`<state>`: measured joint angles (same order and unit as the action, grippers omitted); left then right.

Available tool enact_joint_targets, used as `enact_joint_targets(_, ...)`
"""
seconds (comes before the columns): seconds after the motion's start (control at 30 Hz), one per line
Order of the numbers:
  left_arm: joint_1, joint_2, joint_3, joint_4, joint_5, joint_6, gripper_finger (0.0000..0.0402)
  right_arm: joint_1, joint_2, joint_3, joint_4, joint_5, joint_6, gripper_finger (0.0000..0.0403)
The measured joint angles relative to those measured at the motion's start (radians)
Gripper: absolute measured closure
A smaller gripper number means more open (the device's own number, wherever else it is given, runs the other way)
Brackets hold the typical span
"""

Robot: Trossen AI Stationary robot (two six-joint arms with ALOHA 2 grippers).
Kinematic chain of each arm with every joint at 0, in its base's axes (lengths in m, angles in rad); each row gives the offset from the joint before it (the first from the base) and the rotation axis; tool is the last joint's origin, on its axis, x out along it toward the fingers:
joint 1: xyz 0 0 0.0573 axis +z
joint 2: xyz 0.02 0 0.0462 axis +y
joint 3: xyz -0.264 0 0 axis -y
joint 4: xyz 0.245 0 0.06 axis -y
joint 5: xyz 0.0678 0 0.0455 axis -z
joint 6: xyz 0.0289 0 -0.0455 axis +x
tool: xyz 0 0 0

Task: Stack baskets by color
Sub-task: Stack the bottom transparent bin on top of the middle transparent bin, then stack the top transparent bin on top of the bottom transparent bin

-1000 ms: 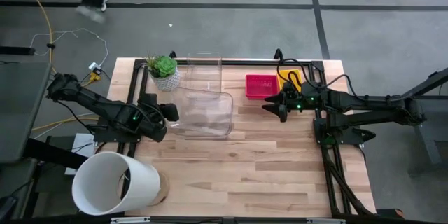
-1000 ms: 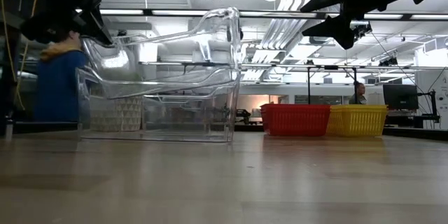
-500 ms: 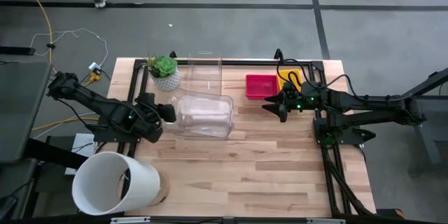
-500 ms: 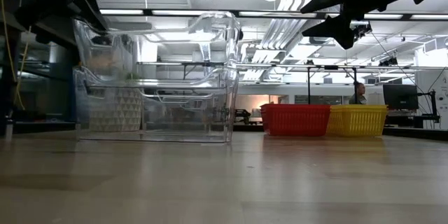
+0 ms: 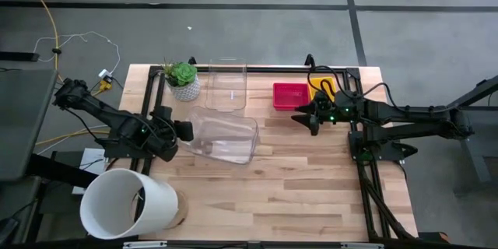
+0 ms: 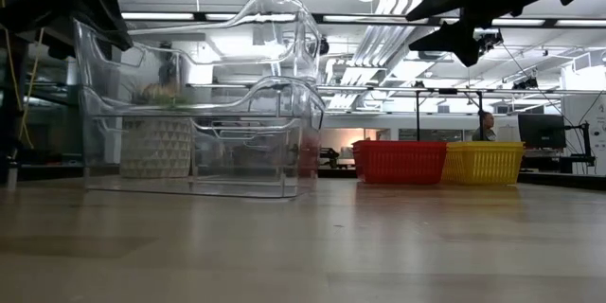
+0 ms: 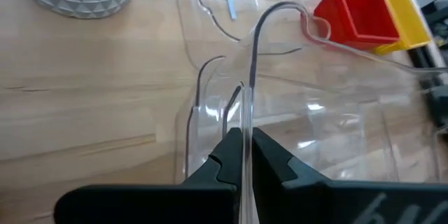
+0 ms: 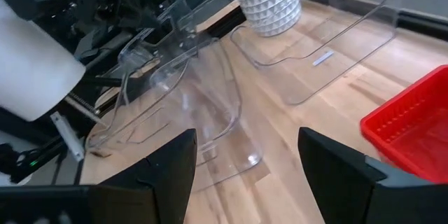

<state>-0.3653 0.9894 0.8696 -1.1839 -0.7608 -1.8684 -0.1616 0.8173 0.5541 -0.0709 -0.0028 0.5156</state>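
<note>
A red basket (image 5: 289,95) and a yellow basket (image 5: 322,87) stand side by side on the table's far right; my right arm covers most of the yellow one. In the low view the red basket (image 6: 400,163) and the yellow basket (image 6: 483,163) both rest on their bases. My right gripper (image 5: 299,117) hovers open just near of the red basket, touching nothing. My left gripper (image 5: 189,131) is shut on a clear plastic bin (image 5: 226,136) at the table's left middle. My left gripper pinches the clear bin's upright end wall (image 7: 246,122) between its two fingers, at the wall's top edge below the scooped handle cutout. The fingers come from the table's left, slanting down. The bin sits about level, on top of another clear bin.
A third clear bin (image 5: 227,85) stands on the table behind the held one. A potted plant in a white pot (image 5: 183,80) is at the far left. A big white cylinder (image 5: 128,202) sits at the near left corner. Bare wood lies across the near middle and right.
My left gripper, still shut, has drawn back toward the table's left and near edges and risen a little. The clear bin has come with it toward the near edge, turned slightly, and levelled out. My right arm has kept still.
</note>
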Motion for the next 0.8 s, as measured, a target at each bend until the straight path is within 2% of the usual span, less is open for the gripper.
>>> enact_joint_targets(0.27, 0.018, 0.006, 0.000, 0.005, 0.009, 0.057, 0.0399, 0.000, 0.000, 0.000, 0.000, 0.024, 0.002, 0.0167)
enact_joint_targets(0.37, 0.018, 0.006, 0.000, 0.005, 0.008, 0.066, 0.0386, 0.000, 0.000, 0.000, 0.000, 0.021, 0.003, 0.0167)
enact_joint_targets(0.8, 0.018, -0.026, 0.001, 0.007, -0.023, 0.113, 0.0237, 0.000, 0.000, 0.000, 0.000, 0.018, 0.003, 0.0167)
